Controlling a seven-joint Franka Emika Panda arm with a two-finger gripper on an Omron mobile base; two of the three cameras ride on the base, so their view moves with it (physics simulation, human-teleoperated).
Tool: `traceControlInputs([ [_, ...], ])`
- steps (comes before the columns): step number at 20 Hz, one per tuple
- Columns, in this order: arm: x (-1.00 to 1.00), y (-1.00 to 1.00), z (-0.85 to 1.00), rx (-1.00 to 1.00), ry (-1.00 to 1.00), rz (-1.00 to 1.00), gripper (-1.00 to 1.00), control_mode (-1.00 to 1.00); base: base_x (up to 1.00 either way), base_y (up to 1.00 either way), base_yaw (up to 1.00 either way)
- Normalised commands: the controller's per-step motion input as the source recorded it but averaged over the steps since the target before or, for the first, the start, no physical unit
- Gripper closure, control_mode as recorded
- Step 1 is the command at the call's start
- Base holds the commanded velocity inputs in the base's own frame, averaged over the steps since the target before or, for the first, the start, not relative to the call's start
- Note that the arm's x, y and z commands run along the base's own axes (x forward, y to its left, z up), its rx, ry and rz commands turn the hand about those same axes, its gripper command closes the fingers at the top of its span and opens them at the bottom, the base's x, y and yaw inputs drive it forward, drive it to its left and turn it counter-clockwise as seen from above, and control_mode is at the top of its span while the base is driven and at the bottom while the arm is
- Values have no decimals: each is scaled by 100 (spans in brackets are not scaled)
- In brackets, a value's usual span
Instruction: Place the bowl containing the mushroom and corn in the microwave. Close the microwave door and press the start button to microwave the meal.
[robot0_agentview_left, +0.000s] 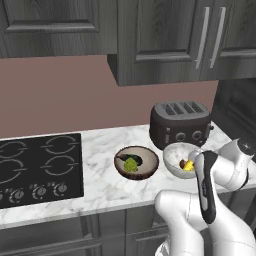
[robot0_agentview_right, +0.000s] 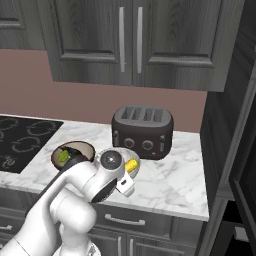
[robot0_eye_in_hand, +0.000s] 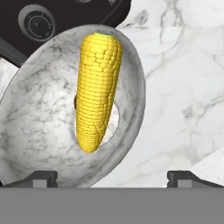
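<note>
The bowl (robot0_eye_in_hand: 57, 131) sits on the marble surface (robot0_agentview_left: 100, 175) just in front of the toaster (robot0_agentview_left: 180, 122), with the corn (robot0_eye_in_hand: 97, 89) lying loose inside it. It looks stiff and smooth, likely slippery; the near rim seems the best hold. The hand (robot0_eye_in_hand: 111, 177) hovers close over that rim, fingers spread wide and holding nothing, wrist probably tipped steeply downward.

White-veined marble tabletop (robot0_agentview_left: 105, 145), smooth and faintly glossy — a speckled stone-look bowl (robot0_eye_in_hand: 39, 127) holding pebbled yellow corn (robot0_eye_in_hand: 97, 87); at 12 o'clock, a dark satin toaster (robot0_agentview_right: 142, 131) beneath matt wood-grain cabinets (robot0_agentview_right: 135, 40).
</note>
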Motion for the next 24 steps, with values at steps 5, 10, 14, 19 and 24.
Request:
traceControlInputs([
  [5, 4, 0, -18, 0, 0, 0, -100, -100, 0, 0, 0],
  [10, 13, 0, -14, 0, 0, 0, -100, -100, 0, 0, 0],
  [14, 27, 0, -15, 0, 0, 0, -100, -100, 0, 0, 0],
  [19, 24, 1, -27, 0, 0, 0, -100, -100, 0, 0, 0],
  [24, 13, 5, -37, 0, 0, 0, -100, -100, 0, 0, 0],
])
